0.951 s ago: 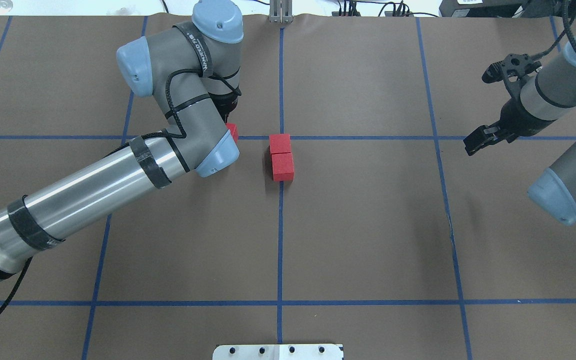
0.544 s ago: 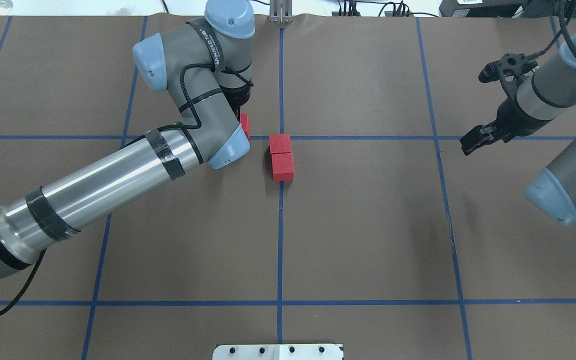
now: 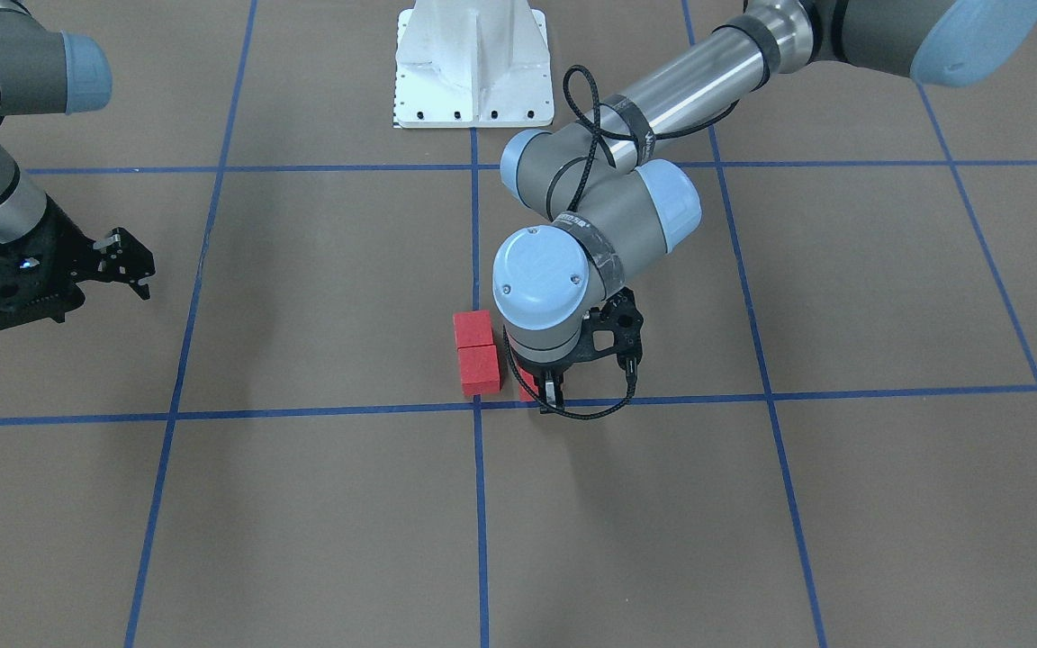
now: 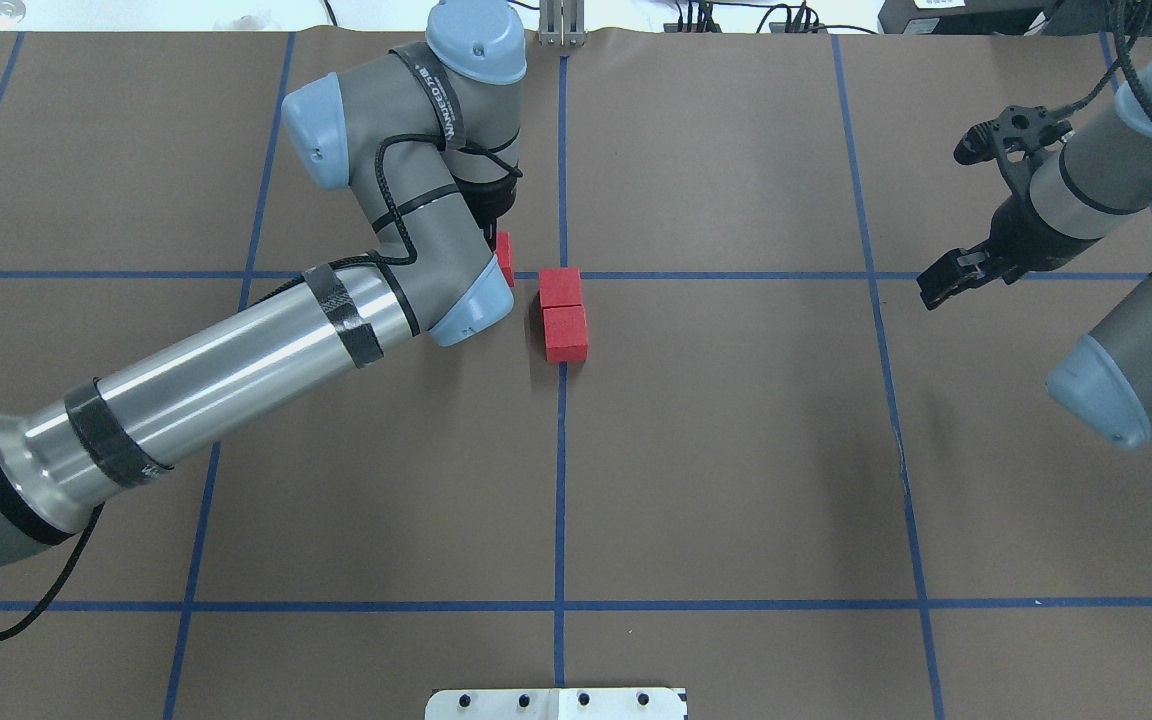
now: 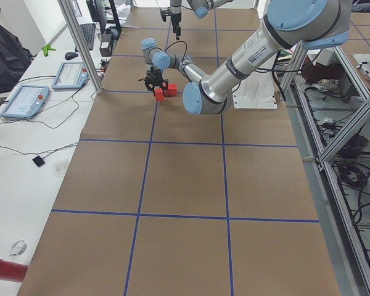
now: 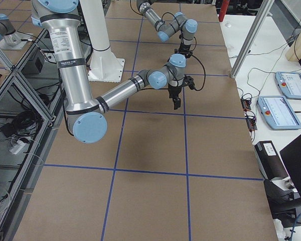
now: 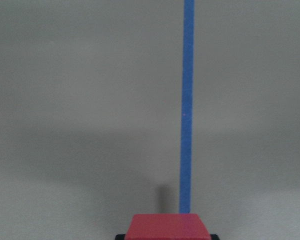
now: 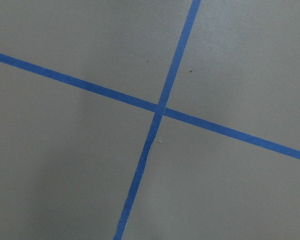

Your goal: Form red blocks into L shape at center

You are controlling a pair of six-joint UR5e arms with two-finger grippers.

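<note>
Two red blocks (image 4: pixel 563 310) lie touching in a line, the far one on the center crossing (image 4: pixel 562 275) and the other on the robot's side of it; they also show in the front view (image 3: pixel 475 351). My left gripper (image 3: pixel 547 398) is shut on the third red block (image 4: pixel 505 258), low over the floor just left of the far block, with a small gap. The wrist hides most of it. This block shows at the bottom of the left wrist view (image 7: pixel 169 227). My right gripper (image 4: pixel 944 281) is open and empty, far to the right.
The white robot base plate (image 4: pixel 556 703) sits at the near edge. A metal clamp (image 4: pixel 561 25) stands at the far edge. Blue tape lines (image 8: pixel 160 109) cross under the right wrist. An operator (image 5: pixel 0 43) sits by a side table with tablets.
My left arm has moved right with the red block, bringing it closer to the two blocks at the center. My right arm has stayed put.
</note>
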